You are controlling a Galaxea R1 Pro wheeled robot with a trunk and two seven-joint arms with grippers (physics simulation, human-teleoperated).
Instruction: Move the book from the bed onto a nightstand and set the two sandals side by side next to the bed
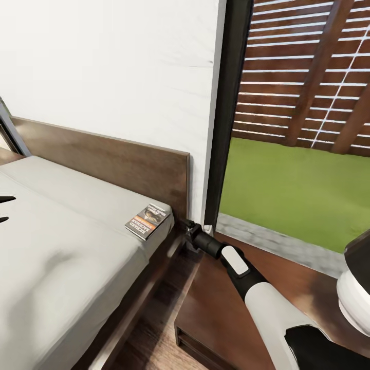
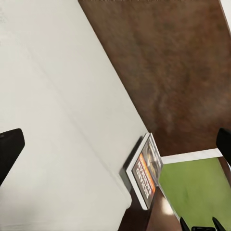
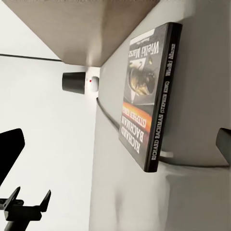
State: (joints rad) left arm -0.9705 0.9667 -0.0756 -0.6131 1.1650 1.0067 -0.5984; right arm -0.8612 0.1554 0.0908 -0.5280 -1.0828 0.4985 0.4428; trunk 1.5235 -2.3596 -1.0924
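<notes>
— What do we see, starting from the biggest thing?

— We see the bed with its light-grey mattress on the left side, and its dark wooden headboard against the white wall. On the right there is a tall black-framed window, with green grass and a brown fence behind it.

— And nearer to us?

— The nightstand stands just beside the bed, under our right arm. This arm reaches toward the far corner of the mattress.

— Where is the book?

— It lies flat on the mattress, at the far right corner, close to the headboard. Nothing holds it.

— What about our grippers?

— The right gripper is near the book, beside the bed's edge, and in the right wrist view its fingers stand wide apart with nothing between them. The left gripper hovers over the mattress at the left edge, its fingers also spread and empty.
</notes>
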